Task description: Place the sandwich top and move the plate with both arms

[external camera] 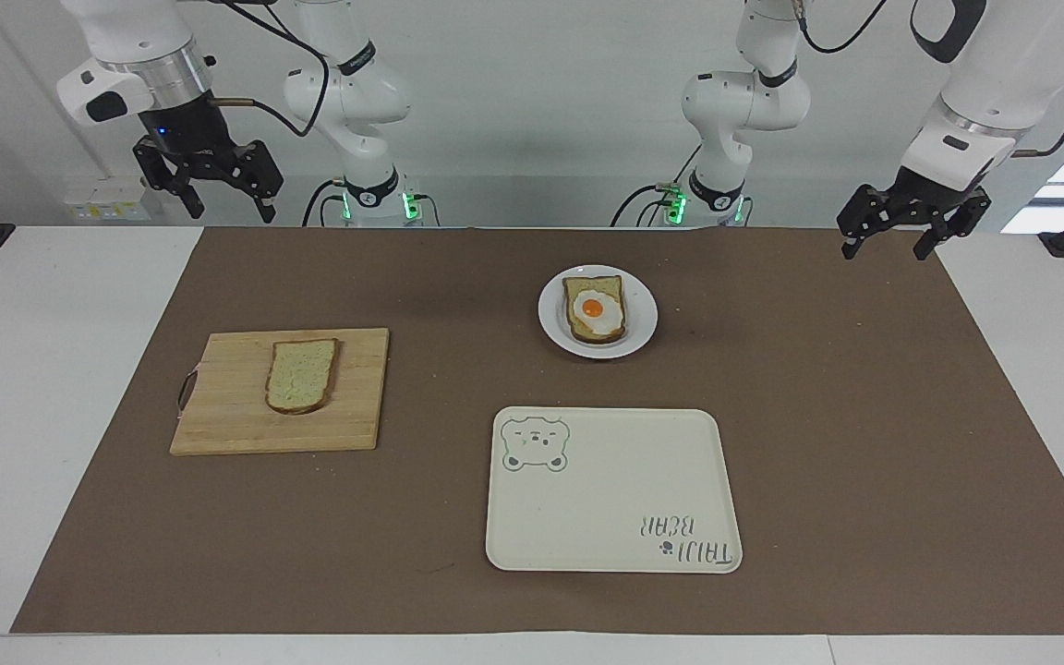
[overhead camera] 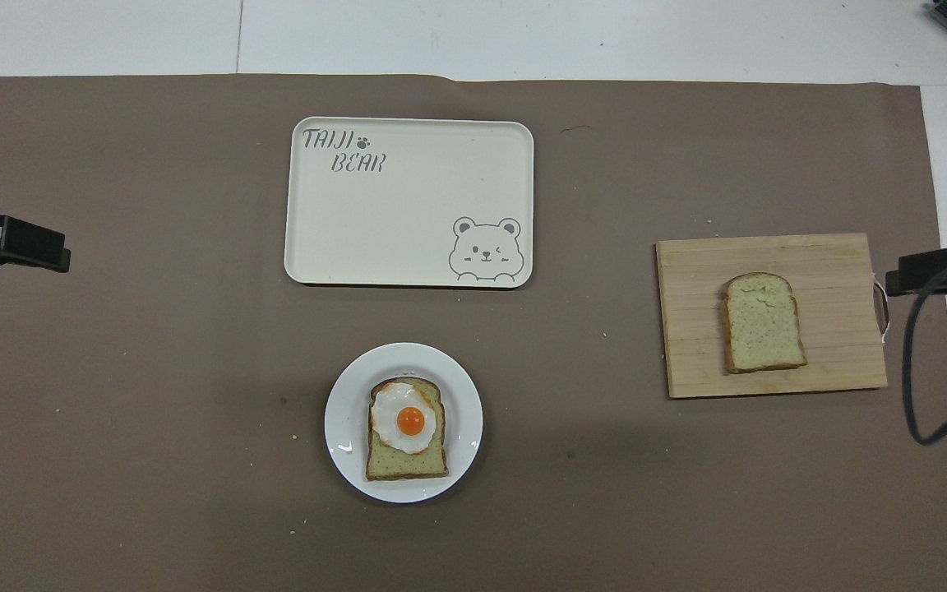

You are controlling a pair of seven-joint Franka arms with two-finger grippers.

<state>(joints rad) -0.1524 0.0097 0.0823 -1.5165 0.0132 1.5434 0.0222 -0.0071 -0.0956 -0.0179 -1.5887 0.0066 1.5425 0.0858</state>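
Brown mat on a white worktop (external camera: pixel 52 388), both arms waiting above the table's left and right ends.

Top slice (external camera: pixel 302 375) lies flat on a board (external camera: pixel 227 425) toward the right arm's end. Plate (external camera: pixel 639 325) holds the egg slice (external camera: pixel 595 308), nearer the robots than the bear tray (external camera: pixel 612 490). Right pincer (external camera: pixel 224 196) hangs open and empty over the mat's right side; left pincer (external camera: pixel 889 242) hangs open and empty over the mat's left side.

We see brown mat (overhead camera: pixel 194 460) covering table (overhead camera: pixel 605 33). Cream bear tray (overhead camera: pixel 408 205) off mat's centre, away from the robots; wooden cutting board (overhead camera: pixel 835 362) at tray's 3 o'clock in overhead view.
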